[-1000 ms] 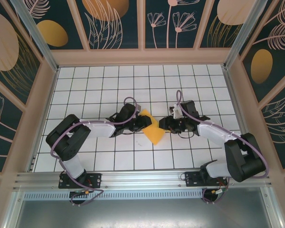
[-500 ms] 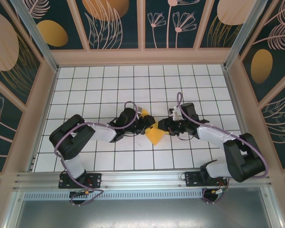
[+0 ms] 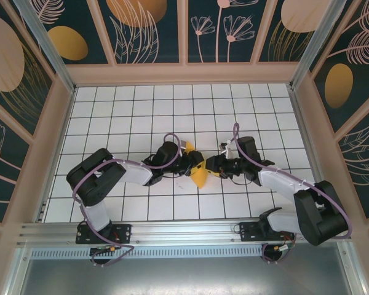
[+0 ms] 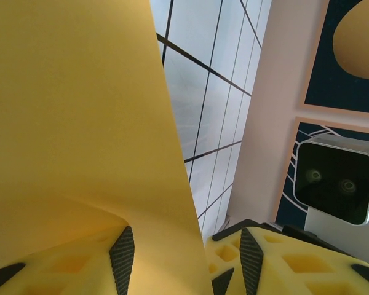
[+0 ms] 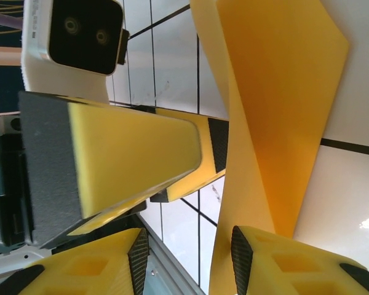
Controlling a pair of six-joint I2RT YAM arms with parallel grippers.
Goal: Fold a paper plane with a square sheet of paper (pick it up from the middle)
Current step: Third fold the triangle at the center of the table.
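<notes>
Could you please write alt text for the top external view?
The left gripper and right gripper meet at the middle of the white gridded table, on either side of a bent orange-yellow sheet of paper.

the left gripper (image 3: 194,163) has slid right and a little nearer, and the right gripper (image 3: 208,166) has barely moved, so the two now sit almost nose to nose. the square sheet of paper (image 3: 199,177) between them, earlier a broad kite shape, has buckled into a narrow raised curl. both elbows have shifted slightly right.
</notes>
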